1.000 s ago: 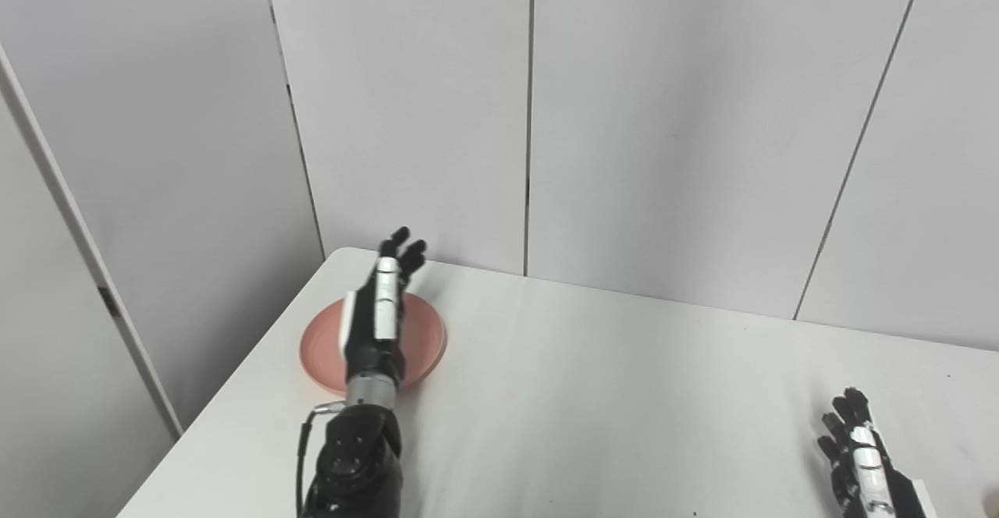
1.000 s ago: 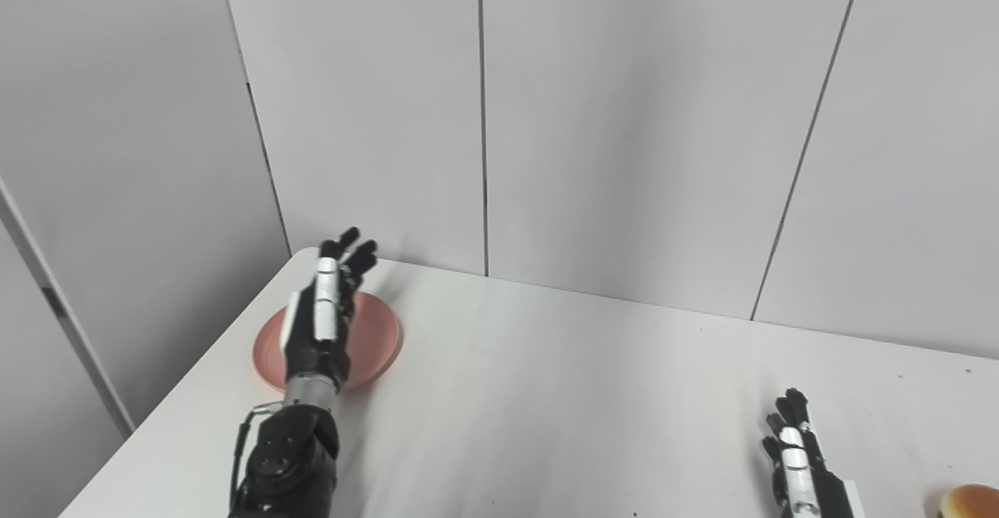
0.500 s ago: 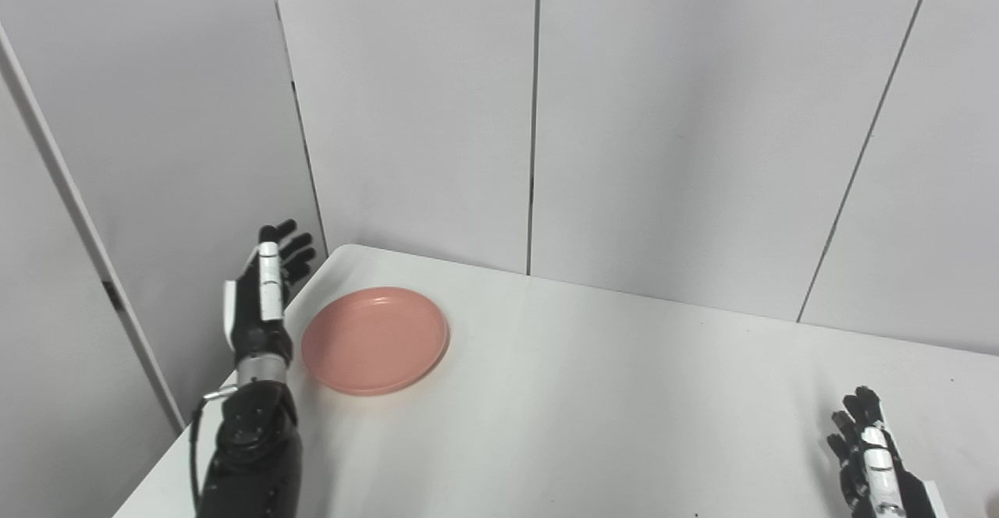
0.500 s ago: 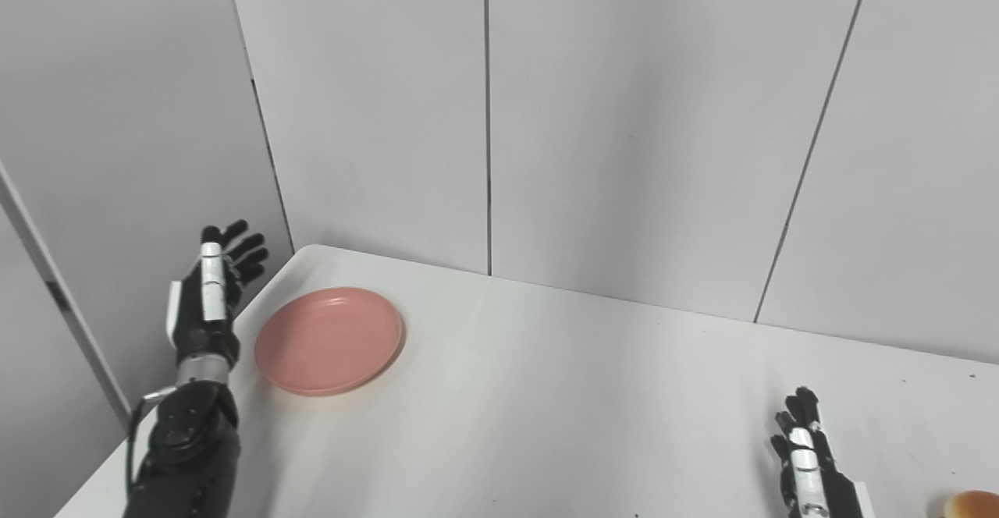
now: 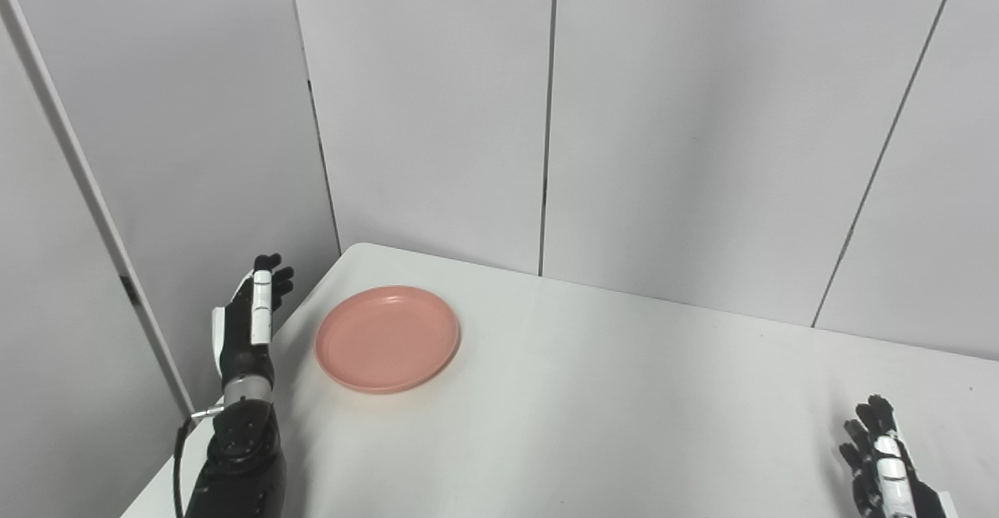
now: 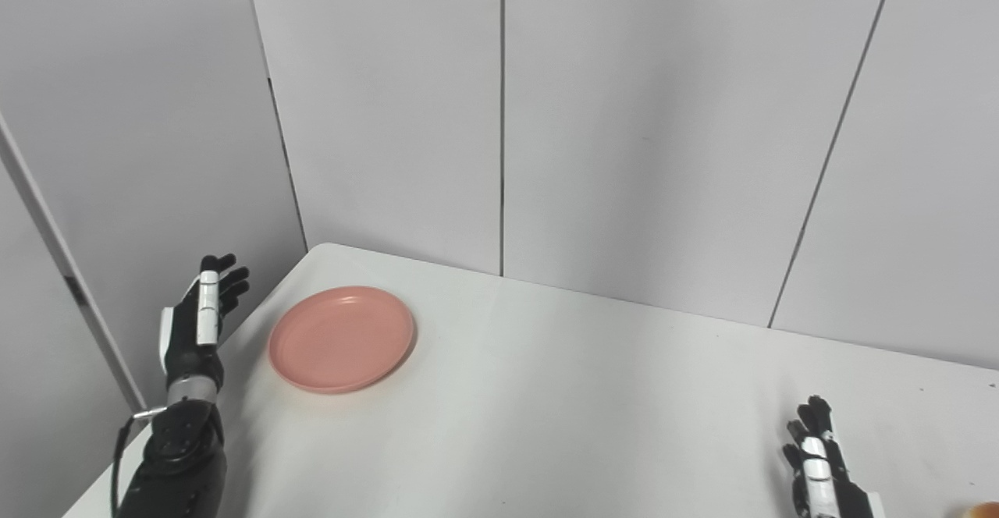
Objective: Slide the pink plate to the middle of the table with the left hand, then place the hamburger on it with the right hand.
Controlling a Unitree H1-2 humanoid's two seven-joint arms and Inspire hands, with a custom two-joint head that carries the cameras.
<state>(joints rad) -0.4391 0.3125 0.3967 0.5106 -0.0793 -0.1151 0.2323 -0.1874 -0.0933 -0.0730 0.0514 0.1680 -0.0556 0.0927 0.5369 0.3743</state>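
Pink plate point(image 5: 387, 337) lies just right of the spread, empty left hand point(image 5: 248, 321) — the hand has lowered slightly; right hand point(image 5: 886, 467) empty, fingers extended.

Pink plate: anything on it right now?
Nothing. The pink plate lies bare on the white table, near its far left corner. The left hand is off to its side, not over it. What is under the plate is covered.

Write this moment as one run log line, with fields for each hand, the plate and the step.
left hand: open, beside table's left edge, off plate | right hand: open, waiting | pink plate: far-left, empty | step: slide not begun
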